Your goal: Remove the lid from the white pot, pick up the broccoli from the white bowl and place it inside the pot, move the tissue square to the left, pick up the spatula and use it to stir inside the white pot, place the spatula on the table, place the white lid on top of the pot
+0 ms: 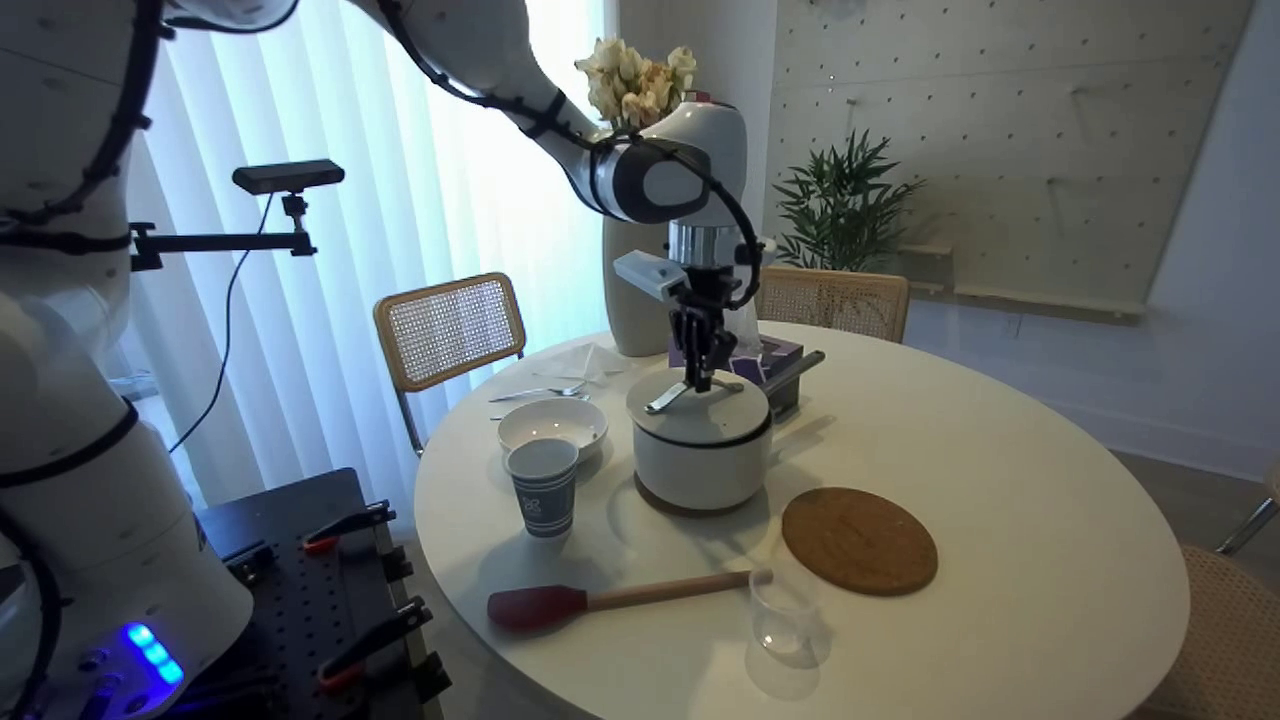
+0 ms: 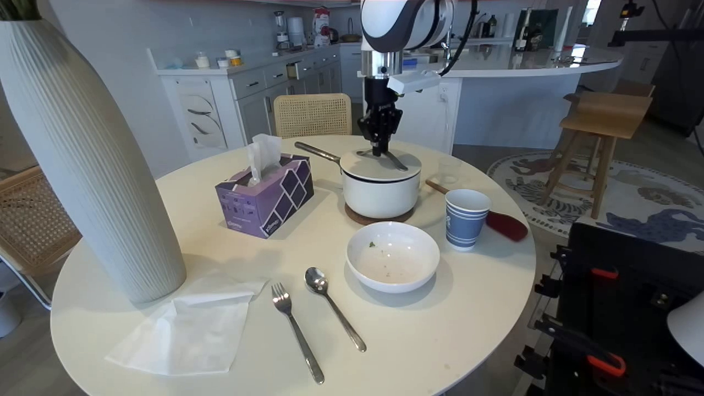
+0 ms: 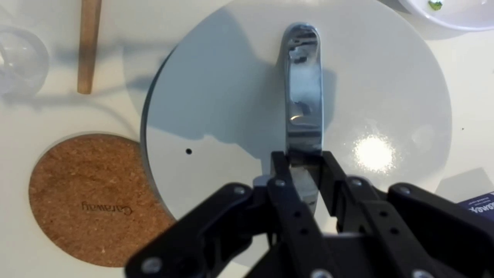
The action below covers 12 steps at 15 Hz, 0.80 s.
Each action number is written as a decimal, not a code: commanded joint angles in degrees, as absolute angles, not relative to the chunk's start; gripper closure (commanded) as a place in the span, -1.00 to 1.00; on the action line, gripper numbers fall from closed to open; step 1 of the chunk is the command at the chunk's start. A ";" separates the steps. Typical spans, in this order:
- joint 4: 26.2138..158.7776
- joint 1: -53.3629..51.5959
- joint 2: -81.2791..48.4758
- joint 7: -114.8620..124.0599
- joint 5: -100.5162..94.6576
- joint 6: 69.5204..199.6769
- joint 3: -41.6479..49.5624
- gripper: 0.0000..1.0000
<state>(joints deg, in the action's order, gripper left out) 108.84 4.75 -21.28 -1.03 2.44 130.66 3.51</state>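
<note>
A fork (image 2: pixel 299 335) lies beside a spoon (image 2: pixel 340 316); a striped cup (image 2: pixel 465 223) stands upright.

At the claw (image 3: pixel 303 159) there is one lid (image 1: pixel 728 418), and below it, one white pot (image 2: pixel 380 199). Of brown discs (image 1: pixel 860 540) I count two — one lower than the claw, under the pot, and another to the side, apart from it. Near the claw stand one white bowl (image 2: pixel 415 250) and one tissue box (image 2: pixel 275 199). Farther from the claw there are one paper cup (image 2: pixel 465 225), one spatula (image 1: pixel 632 597) and one clear cup (image 1: pixel 782 618). Away from it are also one fork (image 2: pixel 297 331), one spoon (image 2: pixel 336 308), one tissue square (image 2: pixel 198 333) and one vase (image 2: pixel 110 176). Below the claw and all these things — one table (image 2: pixel 434 335).
</note>
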 commanded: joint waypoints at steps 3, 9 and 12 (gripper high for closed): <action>110.12 5.36 -19.44 -2.79 2.79 132.04 3.18 0.88; 109.99 6.04 -20.58 -4.41 3.50 135.14 2.85 0.88; 109.73 6.21 -21.19 -5.14 3.90 135.90 2.71 0.88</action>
